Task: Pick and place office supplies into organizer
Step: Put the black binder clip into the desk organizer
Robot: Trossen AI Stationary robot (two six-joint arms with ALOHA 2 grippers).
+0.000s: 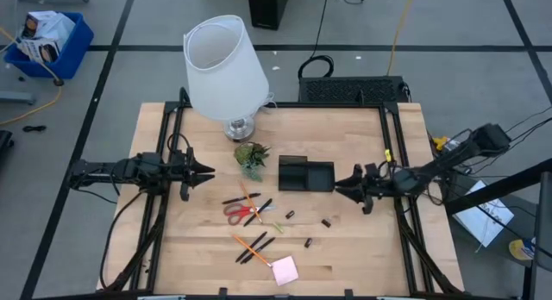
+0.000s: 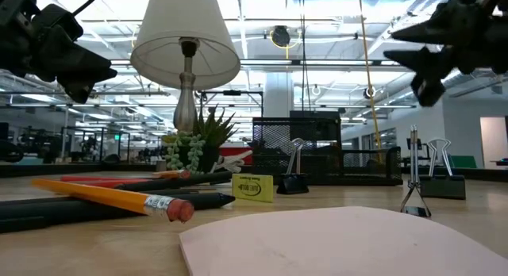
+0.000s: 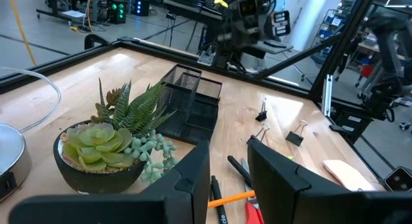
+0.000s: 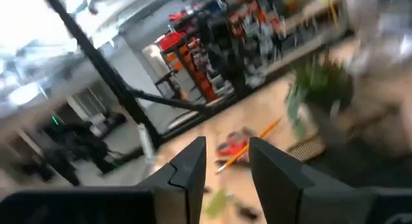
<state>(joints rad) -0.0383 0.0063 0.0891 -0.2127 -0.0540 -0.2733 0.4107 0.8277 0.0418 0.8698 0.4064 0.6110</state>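
Observation:
The black organizer (image 1: pixel 306 174) stands mid-table. In front of it, flat on the wood, lie red-handled scissors (image 1: pixel 237 212), black and orange pens (image 1: pixel 252 246), a pink sticky-note pad (image 1: pixel 284 269), small dark clips (image 1: pixel 308 243) and a yellow-green piece (image 1: pixel 278 226). My left gripper (image 1: pixel 207 172) hovers open at the table's left, pointing level toward the plant; between its fingers (image 3: pixel 228 147) is nothing. My right gripper (image 1: pixel 338 184) hovers open just right of the organizer, pointing left, with nothing between its fingers (image 4: pixel 226 147).
A small green plant (image 1: pixel 252 158) sits left of the organizer. A white-shaded lamp (image 1: pixel 226 71) stands at the far left. Black frame rails (image 1: pixel 164 205) run along both table sides. Bare wood lies at the near right.

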